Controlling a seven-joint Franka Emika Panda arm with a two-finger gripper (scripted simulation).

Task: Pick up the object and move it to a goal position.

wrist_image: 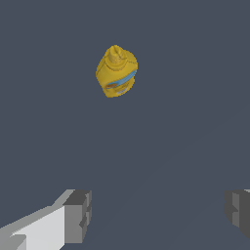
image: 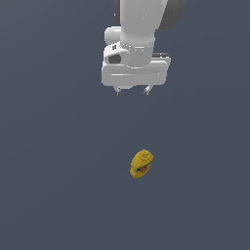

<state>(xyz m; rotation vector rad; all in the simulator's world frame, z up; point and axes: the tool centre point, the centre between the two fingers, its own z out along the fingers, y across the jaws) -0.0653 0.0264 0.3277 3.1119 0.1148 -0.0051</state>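
Exterior view: I see the white Panda gripper [image: 132, 91] at upper centre of the frame, jaws spread wide and holding nothing. The small yellow squeeze bottle with a nozzle cap and red-and-blue label [image: 141, 163] sits on the dark grey desk [image: 49, 185], below centre, well apart from the gripper.

Wrist view: bottle [wrist_image: 116, 72] in the upper middle of the frame; grey fingertips [wrist_image: 78, 215] at the lower corners, far apart, empty.

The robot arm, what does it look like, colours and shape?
A white, rounded arm with dark grey joint sections ends in a wide, boxy white gripper. Its two short fingers are blocky, with grey tips. No cables or markings show.
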